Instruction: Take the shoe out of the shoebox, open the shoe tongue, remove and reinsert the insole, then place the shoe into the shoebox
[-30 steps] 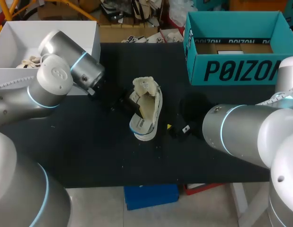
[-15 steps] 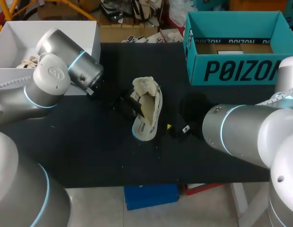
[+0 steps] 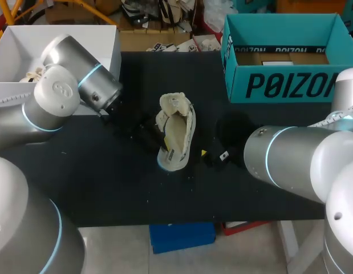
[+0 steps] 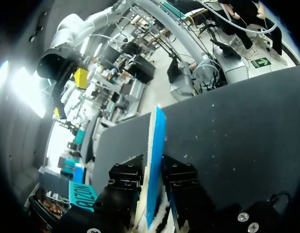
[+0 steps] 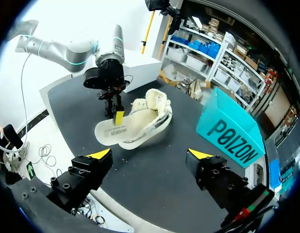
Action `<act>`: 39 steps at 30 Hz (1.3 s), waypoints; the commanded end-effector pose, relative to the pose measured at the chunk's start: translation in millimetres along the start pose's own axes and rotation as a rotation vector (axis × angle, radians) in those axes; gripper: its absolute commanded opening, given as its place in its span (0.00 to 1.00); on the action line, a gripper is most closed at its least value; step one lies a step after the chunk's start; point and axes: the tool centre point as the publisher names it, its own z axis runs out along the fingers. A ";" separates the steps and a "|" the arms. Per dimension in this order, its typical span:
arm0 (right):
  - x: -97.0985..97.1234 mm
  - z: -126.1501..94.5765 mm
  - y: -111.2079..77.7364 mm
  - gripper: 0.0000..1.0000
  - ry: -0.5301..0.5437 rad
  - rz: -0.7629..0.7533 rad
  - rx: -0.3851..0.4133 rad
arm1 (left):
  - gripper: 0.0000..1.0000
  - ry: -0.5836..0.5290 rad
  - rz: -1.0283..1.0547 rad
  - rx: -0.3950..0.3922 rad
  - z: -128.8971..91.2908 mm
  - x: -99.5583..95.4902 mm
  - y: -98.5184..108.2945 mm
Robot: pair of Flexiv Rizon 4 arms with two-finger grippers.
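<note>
Drawn back slightly, left gripper (image 4: 150, 170) pinches the insole (image 4: 155, 155) protruding from the shoe (image 3: 181, 117); right gripper (image 5: 150, 155) spread

The black table (image 3: 108, 182) carries 3 things: 1 pale shoe (image 3: 189, 128) near its middle and 2 open boxes at its far edge. The shoe stands on its sole with the insole (image 3: 175, 138) showing in its opening. The teal shoebox (image 3: 279, 85) stands at the far right corner and a white box (image 3: 22, 40) at the far left, both well apart from the shoe.
</note>
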 end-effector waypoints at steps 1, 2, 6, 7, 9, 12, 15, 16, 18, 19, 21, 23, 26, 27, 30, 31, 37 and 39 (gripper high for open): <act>3.0 -5.6 -6.4 1.00 -0.004 0.001 -0.015 | 0.18 0.009 0.002 0.004 1.2 -1.8 0.8; 3.0 -5.6 -6.4 1.00 -0.004 0.001 -0.015 | 0.12 0.012 0.004 0.007 1.8 -2.4 1.1; 3.0 -5.6 -6.4 1.00 -0.004 0.001 -0.015 | 0.00 0.004 0.014 0.005 0.9 -5.0 3.3; 3.0 -5.6 -6.4 1.00 -0.004 0.001 -0.015 | 0.00 0.000 0.016 0.003 0.2 -6.1 3.5; 3.0 -5.6 -6.4 1.00 -0.004 0.001 -0.015 | 0.00 -0.007 0.019 -0.001 -1.3 -7.7 3.9; 3.0 -5.6 -6.4 1.00 -0.004 0.001 -0.015 | 0.00 -0.021 0.025 -0.007 -3.6 -9.7 3.5; 3.0 -5.6 -6.4 1.00 -0.004 0.001 -0.015 | 0.00 -0.040 0.029 -0.019 -6.2 -10.7 3.0; 3.0 -5.6 -6.4 1.00 -0.004 0.001 -0.015 | 0.00 -0.052 0.030 -0.025 -7.6 -10.9 2.8; 3.0 -5.6 -6.4 1.00 -0.004 0.001 -0.015 | 0.00 -0.070 0.027 -0.029 -9.9 -11.2 2.0; 3.0 -5.6 -6.4 1.00 -0.004 0.001 -0.015 | 0.00 -0.076 0.029 -0.032 -10.5 -11.1 1.9; 3.0 -5.6 -6.4 1.00 -0.004 0.001 -0.015 | 0.00 -0.088 0.026 -0.036 -11.1 -10.8 1.7; 3.0 -5.6 -6.4 1.00 -0.004 0.001 -0.015 | 0.00 -0.101 0.024 -0.040 -11.3 -10.5 1.8; 3.0 -5.6 -6.4 1.00 -0.004 0.001 -0.015 | 0.00 -0.114 0.020 -0.038 -9.4 -10.5 4.1; 3.0 -5.6 -6.4 1.00 -0.004 0.001 -0.015 | 0.00 -0.119 0.018 -0.039 -8.5 -10.7 4.9; 3.0 -5.6 -6.4 1.00 -0.004 0.001 -0.015 | 0.00 -0.123 0.018 -0.039 -5.3 -12.1 6.7; 3.0 -5.6 -6.4 1.00 -0.004 0.001 -0.015 | 0.00 -0.124 0.019 -0.040 -4.6 -12.7 8.0; 3.0 -5.6 -6.4 1.00 -0.004 0.001 -0.015 | 0.00 -0.131 0.024 -0.051 -3.1 -17.0 15.2; 3.0 -5.6 -6.4 1.00 -0.004 0.001 -0.015 | 0.00 -0.133 0.025 -0.056 -3.6 -18.4 17.2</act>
